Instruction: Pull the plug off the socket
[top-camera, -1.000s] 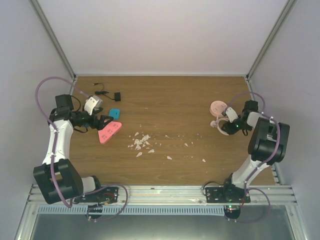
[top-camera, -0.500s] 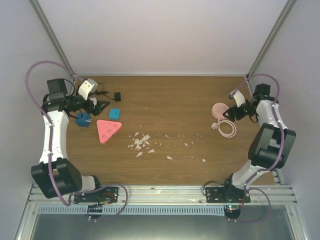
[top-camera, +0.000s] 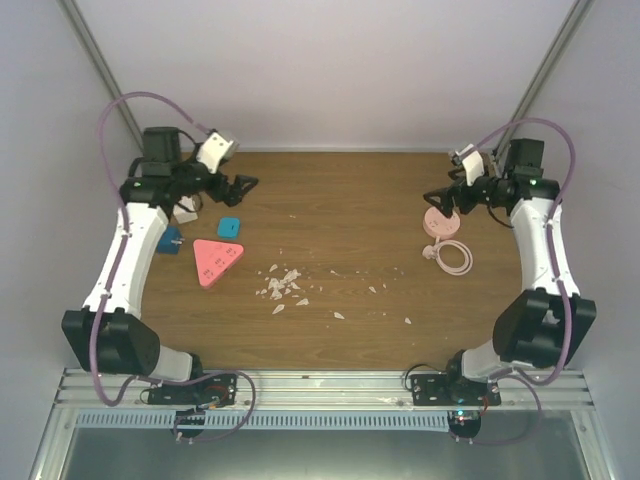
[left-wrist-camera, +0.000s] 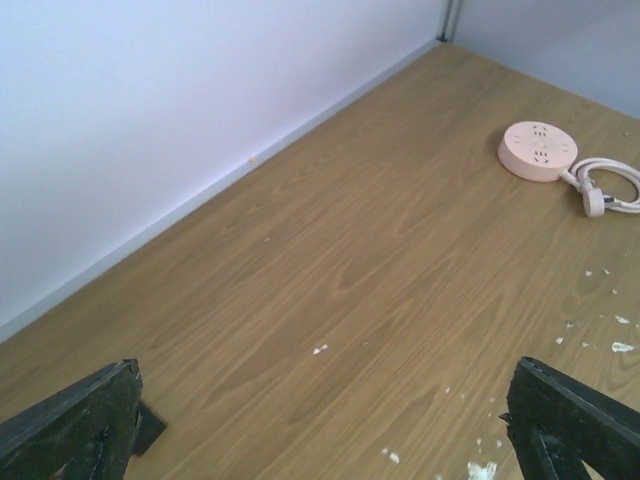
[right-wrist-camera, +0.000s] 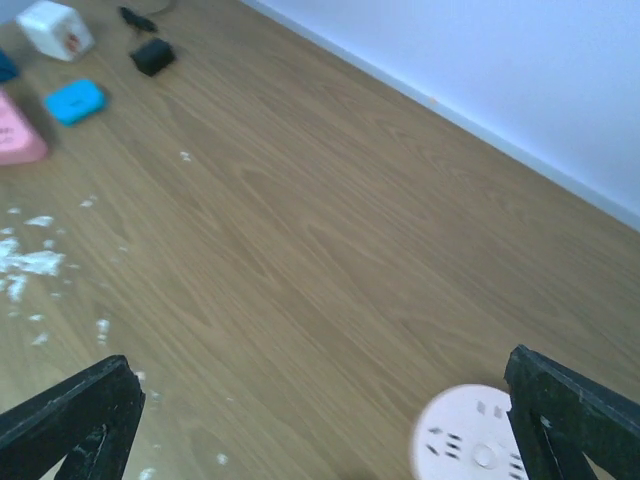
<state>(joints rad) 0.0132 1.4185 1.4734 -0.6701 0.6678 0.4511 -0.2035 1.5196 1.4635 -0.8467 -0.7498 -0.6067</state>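
Note:
The socket (top-camera: 215, 261), a flat salmon-pink triangle, lies on the wooden table at the left; its corner shows at the right wrist view's left edge (right-wrist-camera: 14, 137). A dark blue plug (top-camera: 168, 241) lies just left of it, apart from it and partly covered by my left arm. My left gripper (top-camera: 243, 186) hangs open and empty above the table's back left, behind the socket (left-wrist-camera: 322, 400). My right gripper (top-camera: 433, 197) is open and empty at the back right (right-wrist-camera: 320, 400).
A round pink disc (top-camera: 437, 218) (left-wrist-camera: 537, 150) (right-wrist-camera: 475, 445) with a coiled cord (top-camera: 455, 258) lies at the right. A cyan block (top-camera: 229, 227) (right-wrist-camera: 75, 100), a white cube (top-camera: 185, 210) (right-wrist-camera: 55, 28) and a black adapter (right-wrist-camera: 152, 55) lie back left. White crumbs (top-camera: 282, 285) litter the middle.
My left arm rose from above the socket and swung to the back, leaving the blue plug on the table. My right gripper opened and rose from the coiled cord to above the disc.

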